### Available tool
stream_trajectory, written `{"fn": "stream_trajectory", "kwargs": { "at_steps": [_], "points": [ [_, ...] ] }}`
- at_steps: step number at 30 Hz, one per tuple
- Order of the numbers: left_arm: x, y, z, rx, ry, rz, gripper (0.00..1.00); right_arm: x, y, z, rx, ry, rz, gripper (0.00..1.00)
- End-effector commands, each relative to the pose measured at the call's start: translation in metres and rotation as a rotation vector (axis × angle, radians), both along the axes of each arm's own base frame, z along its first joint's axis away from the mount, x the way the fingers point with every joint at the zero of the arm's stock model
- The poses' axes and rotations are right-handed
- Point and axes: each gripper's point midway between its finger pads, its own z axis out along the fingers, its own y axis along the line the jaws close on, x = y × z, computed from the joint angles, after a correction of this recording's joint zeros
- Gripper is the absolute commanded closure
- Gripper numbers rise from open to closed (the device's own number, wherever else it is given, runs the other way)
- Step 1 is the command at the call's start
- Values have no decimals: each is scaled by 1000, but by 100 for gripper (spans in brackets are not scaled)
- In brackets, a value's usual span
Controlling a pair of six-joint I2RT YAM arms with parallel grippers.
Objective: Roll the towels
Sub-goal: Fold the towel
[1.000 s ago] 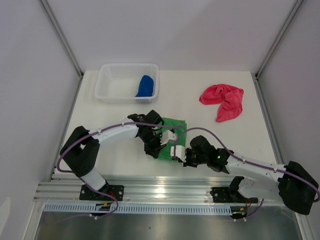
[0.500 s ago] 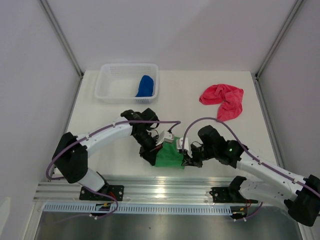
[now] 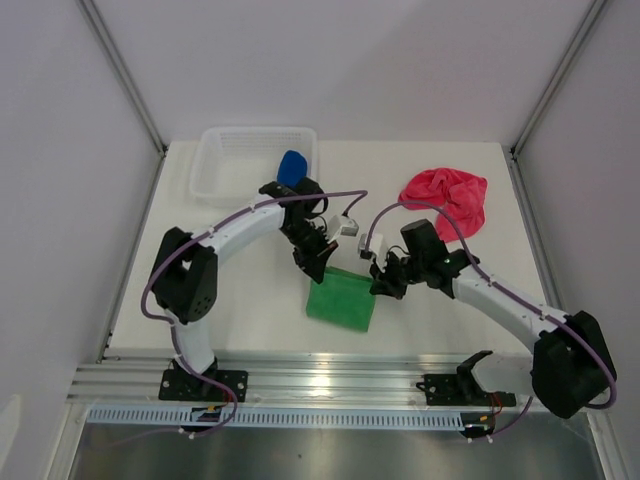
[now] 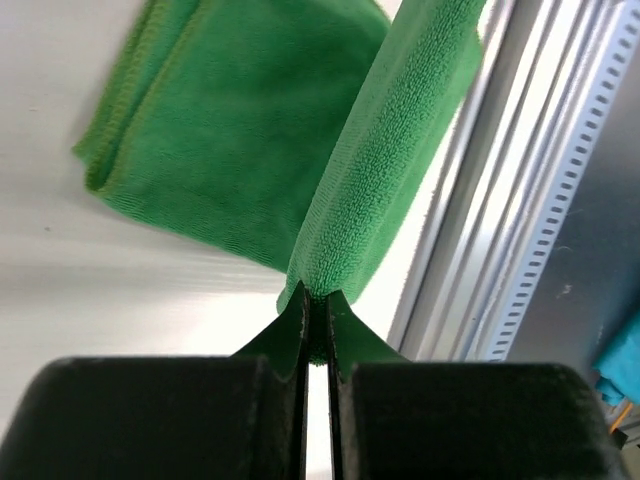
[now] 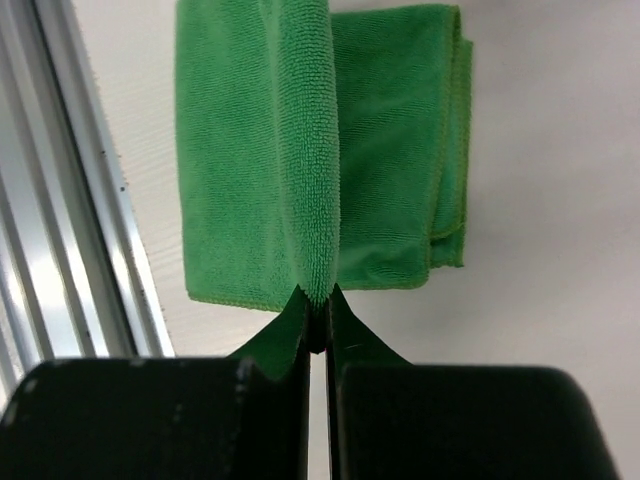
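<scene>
A bright green towel [image 3: 342, 298] hangs folded between my two grippers at mid-table, its lower part resting on the table. My left gripper [image 3: 318, 270] is shut on its far left edge; the left wrist view shows green pile [image 4: 370, 190] pinched in my left gripper [image 4: 316, 325]. At the far right edge my right gripper [image 3: 381, 287] is shut on it too, and the right wrist view has the green towel [image 5: 300, 150] clamped in that gripper [image 5: 317, 325]. A pink-red towel [image 3: 447, 200] lies crumpled at the back right. A royal blue towel [image 3: 291, 166] sits in the basket.
A white mesh basket [image 3: 228, 167] stands at the back left, with the left arm's elbow close in front of it. An aluminium rail [image 3: 330, 378] runs along the near table edge. White walls enclose both sides.
Both grippers have moved away from the near edge toward mid-table and risen, carrying the green towel's edge with them. The towel now hangs as a fold instead of lying flat.
</scene>
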Motion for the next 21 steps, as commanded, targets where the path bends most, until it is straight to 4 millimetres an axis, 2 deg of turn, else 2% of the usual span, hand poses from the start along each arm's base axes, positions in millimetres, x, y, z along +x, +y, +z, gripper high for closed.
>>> {"fn": "stream_trajectory", "kwargs": {
  "at_steps": [1,6,12,13,16,17,21],
  "points": [
    [21,5,-4,65,-46,31,96,25,-5,-1,-35,-26,-55,100],
    [44,0,-19,114,-68,77,95,53,-13,-17,-80,-3,-164,100],
    [65,0,-35,166,-115,126,93,74,-9,-28,-74,-10,-226,100],
    [67,0,-38,166,-116,128,93,78,-11,-29,-79,-8,-251,97],
    [68,0,-51,185,-99,136,94,84,-15,-37,-106,2,-291,71],
    [72,-2,-53,189,-103,146,94,87,-17,-38,-110,7,-314,59],
    [74,-3,-64,205,-86,167,93,108,-26,-24,-103,-42,-440,52]
  ]
}}
